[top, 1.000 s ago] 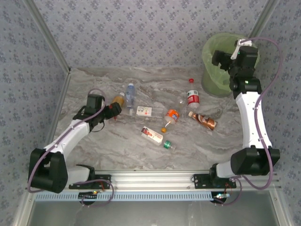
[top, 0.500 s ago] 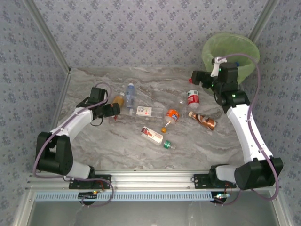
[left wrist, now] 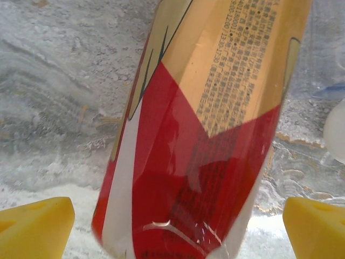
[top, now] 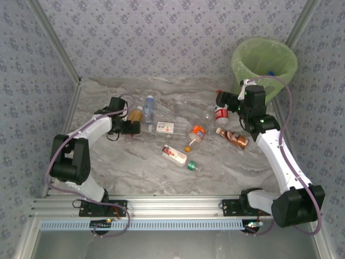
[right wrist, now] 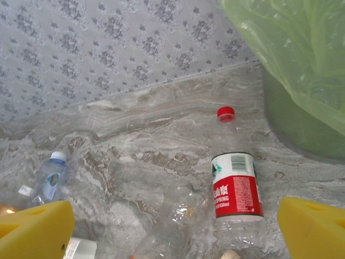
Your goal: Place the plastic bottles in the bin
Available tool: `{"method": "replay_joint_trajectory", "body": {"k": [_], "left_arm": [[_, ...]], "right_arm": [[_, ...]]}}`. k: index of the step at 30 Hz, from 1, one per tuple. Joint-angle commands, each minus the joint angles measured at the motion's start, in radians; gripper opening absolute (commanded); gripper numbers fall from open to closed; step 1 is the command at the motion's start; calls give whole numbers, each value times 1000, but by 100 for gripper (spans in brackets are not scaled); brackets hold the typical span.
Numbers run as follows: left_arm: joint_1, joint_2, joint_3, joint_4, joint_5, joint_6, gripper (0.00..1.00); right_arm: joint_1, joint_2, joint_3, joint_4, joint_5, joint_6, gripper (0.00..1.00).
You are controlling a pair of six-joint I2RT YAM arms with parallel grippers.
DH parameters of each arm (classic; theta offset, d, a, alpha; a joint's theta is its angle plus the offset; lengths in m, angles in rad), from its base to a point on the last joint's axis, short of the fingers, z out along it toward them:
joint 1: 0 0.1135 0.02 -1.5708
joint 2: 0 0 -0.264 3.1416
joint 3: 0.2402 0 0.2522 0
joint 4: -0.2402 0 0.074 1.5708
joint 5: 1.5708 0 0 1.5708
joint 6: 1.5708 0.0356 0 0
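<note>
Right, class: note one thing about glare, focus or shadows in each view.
Left wrist: white glare streaks low on the red-and-gold bottle. Right wrist: sharp, print readable on the red-label bottle. Top external: even light, faint shadows on the table.

The plastic bottles (right wrist: 236, 186) look glossy, the marble-patterned table (top: 135, 167) matt, the bin bag (top: 264, 56) crinkly.
</note>
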Motion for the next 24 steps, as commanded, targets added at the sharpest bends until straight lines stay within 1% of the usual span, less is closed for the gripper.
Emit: {"method": "replay_joint_trajectory", "body": {"k": [1,5,9,16,19,22,24], "left_arm": [[-9,52,46,-43,-7,42,99],[-20,104,74,-55,-36,62,99],[-46,148,97,-65,-72,83,97],[-54,196,104,-53,-103,83,88],[-53,197,105,-48,-101,83,81],[-53,193,95,-33,-92,83,78],[-54,185,86,-22,-87,80,75]], "right_arm": [[5,-31,-13,33,92,40,99],[2,-55,-42,66,161,67,99],[-9,-61,-57,87,154,72,99],[-13,-56,-71,94,160,86,99],[-14,-54,-80,101,153,77,99],[-14,-47,-86,104,169,112,99],[-16,-42,-87,113,153,117,99]]}}
